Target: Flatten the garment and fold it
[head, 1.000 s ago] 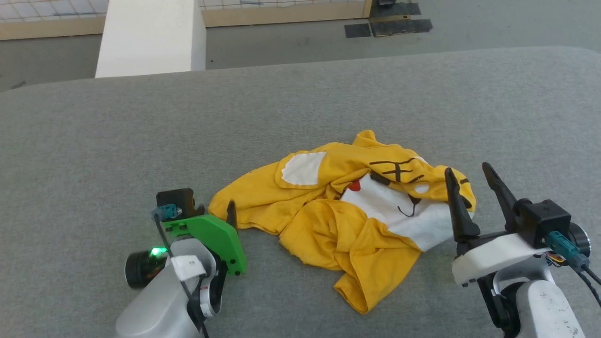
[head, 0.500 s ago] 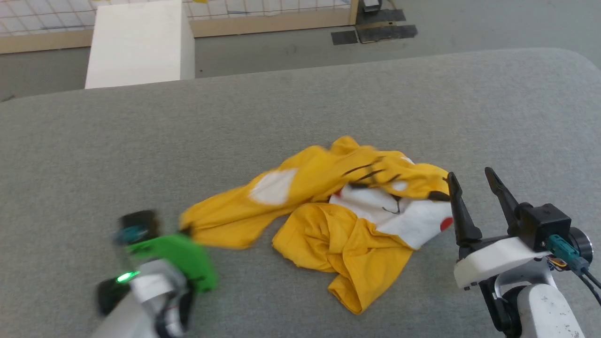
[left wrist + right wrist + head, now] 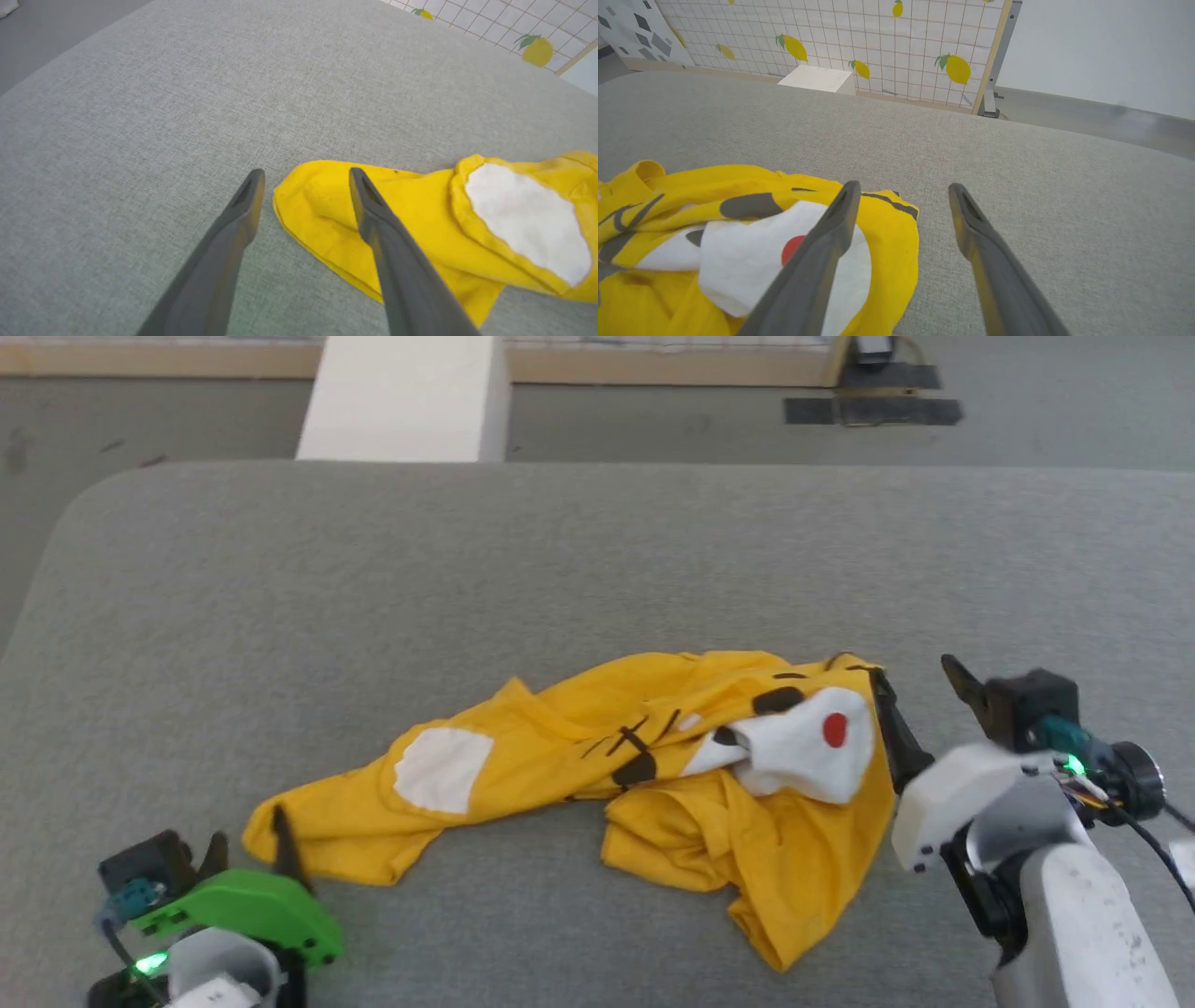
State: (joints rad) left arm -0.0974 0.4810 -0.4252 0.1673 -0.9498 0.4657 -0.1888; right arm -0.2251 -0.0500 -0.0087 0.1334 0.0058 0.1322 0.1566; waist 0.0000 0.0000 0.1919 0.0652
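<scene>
A: What is seen from the head?
B: The shirt (image 3: 579,775) is laid crumpled on the grey table (image 3: 560,569), stretched sideways near its front edge. The left gripper (image 3: 247,835) is found at the shirt's left end, the right gripper (image 3: 913,672) at its right edge.
A: From the left wrist?
B: The jaws are held apart, nothing clamped. One finger is seen over the yellow end, the other over bare table.
A: From the right wrist?
B: The jaws are likewise parted and empty. One finger is seen across the printed cloth, the other over the table.
</scene>
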